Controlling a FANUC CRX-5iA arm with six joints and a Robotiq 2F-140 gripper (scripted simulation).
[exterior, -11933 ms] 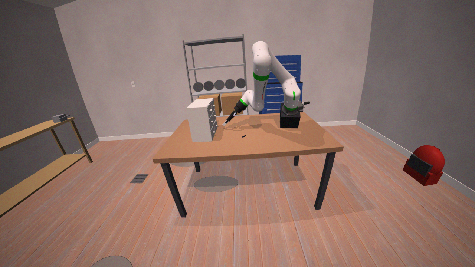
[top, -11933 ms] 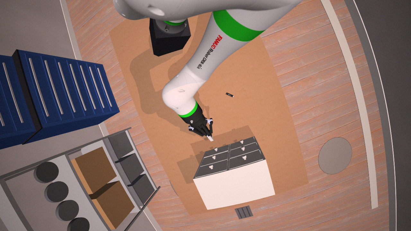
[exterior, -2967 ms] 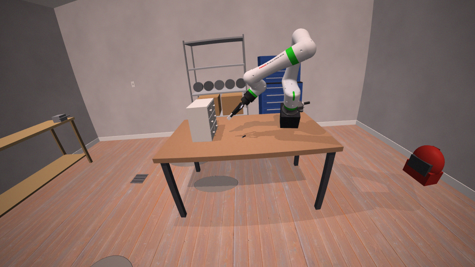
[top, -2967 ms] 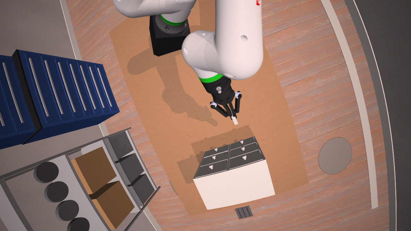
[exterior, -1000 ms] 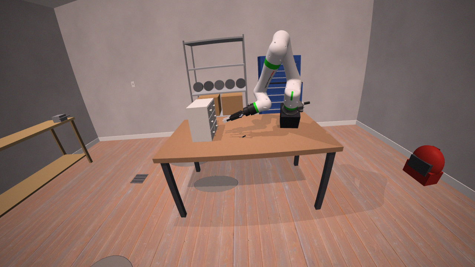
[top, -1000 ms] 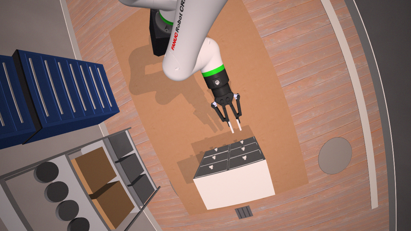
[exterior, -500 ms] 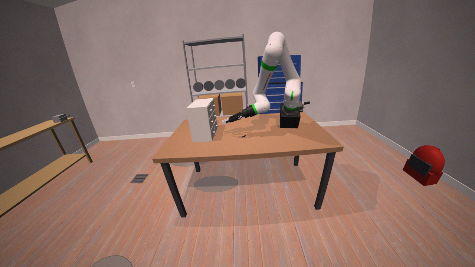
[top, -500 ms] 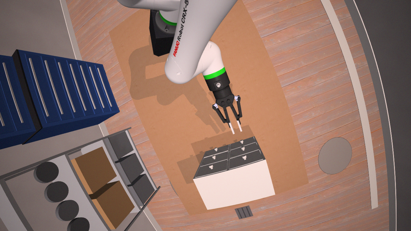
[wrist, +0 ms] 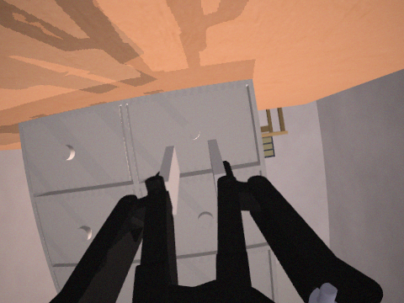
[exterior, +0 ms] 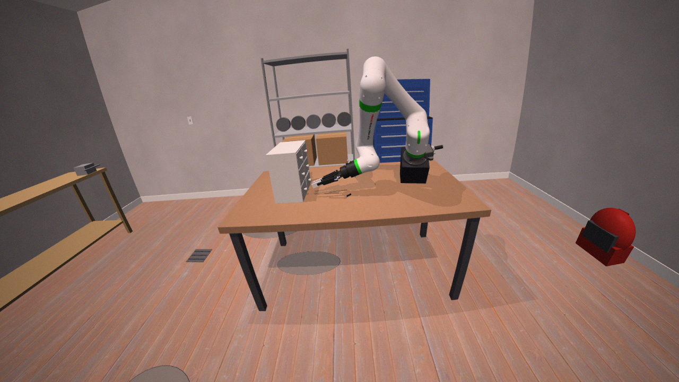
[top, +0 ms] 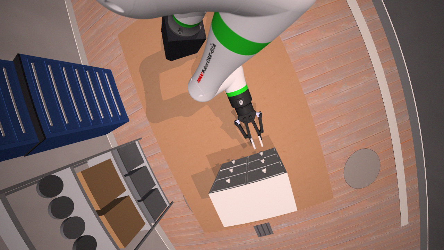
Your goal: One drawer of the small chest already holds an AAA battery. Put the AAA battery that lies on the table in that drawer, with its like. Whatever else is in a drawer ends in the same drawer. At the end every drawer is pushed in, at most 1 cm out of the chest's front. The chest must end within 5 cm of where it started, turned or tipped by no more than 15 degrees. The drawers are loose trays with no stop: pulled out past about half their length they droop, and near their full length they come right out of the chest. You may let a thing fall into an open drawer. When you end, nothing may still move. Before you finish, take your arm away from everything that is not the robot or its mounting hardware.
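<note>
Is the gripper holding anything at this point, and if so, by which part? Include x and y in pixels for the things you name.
Nothing is held: the gripper's [top: 258, 147] [exterior: 315, 183] [wrist: 193, 145] jaws stand apart with only a gap between them, short of the chest [top: 253, 199] [exterior: 286, 178] [wrist: 168, 122].

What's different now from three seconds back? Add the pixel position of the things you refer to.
The gripper [top: 258, 147] [exterior: 315, 183] [wrist: 193, 156] has come down and closer to the chest [top: 254, 199] [exterior: 287, 178] [wrist: 164, 122], now reaching at a flatter angle. Its fingers, together then, stand parted with nothing between them. Nothing was taken hold of. The chest, its pushed-in drawers and the battery [exterior: 348, 195] on the table stayed put.
</note>
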